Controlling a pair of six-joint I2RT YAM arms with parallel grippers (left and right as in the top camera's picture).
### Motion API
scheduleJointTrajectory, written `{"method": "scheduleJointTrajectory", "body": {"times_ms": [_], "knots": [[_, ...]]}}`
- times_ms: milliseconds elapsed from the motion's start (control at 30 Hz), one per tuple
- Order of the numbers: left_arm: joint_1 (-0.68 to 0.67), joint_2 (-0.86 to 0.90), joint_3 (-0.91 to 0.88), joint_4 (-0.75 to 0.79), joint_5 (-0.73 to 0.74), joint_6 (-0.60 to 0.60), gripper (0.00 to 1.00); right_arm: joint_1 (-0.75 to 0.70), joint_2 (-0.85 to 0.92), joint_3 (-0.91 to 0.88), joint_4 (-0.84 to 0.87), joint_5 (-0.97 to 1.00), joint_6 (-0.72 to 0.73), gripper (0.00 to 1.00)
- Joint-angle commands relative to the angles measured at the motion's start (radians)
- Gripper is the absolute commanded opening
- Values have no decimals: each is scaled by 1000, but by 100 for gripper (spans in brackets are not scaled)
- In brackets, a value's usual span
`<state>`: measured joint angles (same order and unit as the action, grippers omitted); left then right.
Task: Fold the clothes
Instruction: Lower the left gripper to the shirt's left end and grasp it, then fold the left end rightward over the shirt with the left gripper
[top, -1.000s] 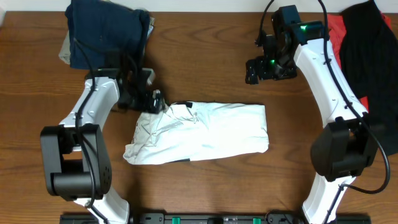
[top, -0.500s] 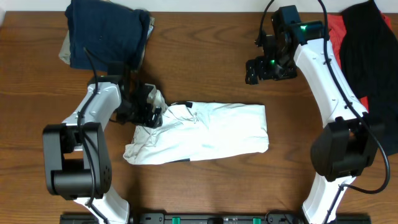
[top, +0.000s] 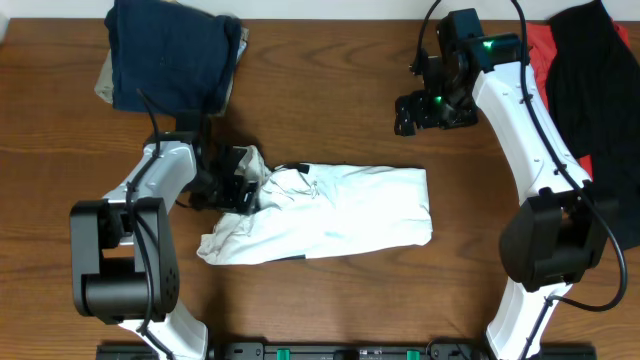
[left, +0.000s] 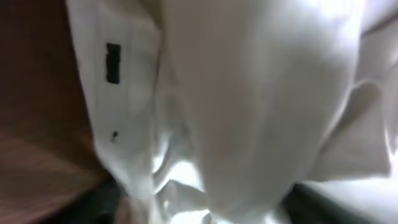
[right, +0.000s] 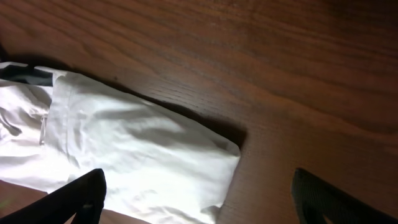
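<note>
The clothes here are chiefly a white T-shirt (top: 340, 210), lying folded into a long band across the middle of the table. My left gripper (top: 243, 180) is pressed into its upper left corner, where the cloth bunches up. In the left wrist view white fabric (left: 249, 93) with a small black mark (left: 112, 62) fills the frame. The left gripper (left: 205, 211) has its jaws well apart with cloth between them. My right gripper (top: 432, 112) hangs open above bare wood, up and right of the shirt. Its dark fingers (right: 81, 199) frame the shirt's right end (right: 137, 155).
A navy garment (top: 170, 55) lies heaped at the back left on a tan one (top: 104, 80). A black garment (top: 600, 80) over a red one (top: 545, 45) sits at the back right. The brown wooden table (top: 330, 80) lies between them.
My left gripper has slid down and to the right into the shirt's corner, pushing cloth up around it, and its jaws have narrowed. The right arm has stayed still.
</note>
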<state>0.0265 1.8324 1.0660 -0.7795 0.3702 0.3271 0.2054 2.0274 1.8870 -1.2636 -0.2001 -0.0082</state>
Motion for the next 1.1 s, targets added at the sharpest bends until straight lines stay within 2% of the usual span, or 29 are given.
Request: {"method": "scheduleJointTrajectory", "body": {"times_ms": [0,33,67,267,567,800,1067], "knots": [[-1,37,-54,0,18,-69,21,-2,5,15,0,8,-7,91],[-1,37,-54,5,18,-80,9,-2,6,15,0,8,-3,89],[-1,37,-54,14,18,-79,6,-2,6,15,0,8,8,89],[2,31,-37,51,-3,-154,6,10,6,14,-12,2,30,67],[48,-117,91,-66,-85,-195,6,24,6,14,-10,2,31,67],[49,-290,126,-136,-238,-236,6,24,6,14,-8,2,30,67],[-16,-330,145,-169,-184,-244,6,24,6,14,11,2,30,68]]}}
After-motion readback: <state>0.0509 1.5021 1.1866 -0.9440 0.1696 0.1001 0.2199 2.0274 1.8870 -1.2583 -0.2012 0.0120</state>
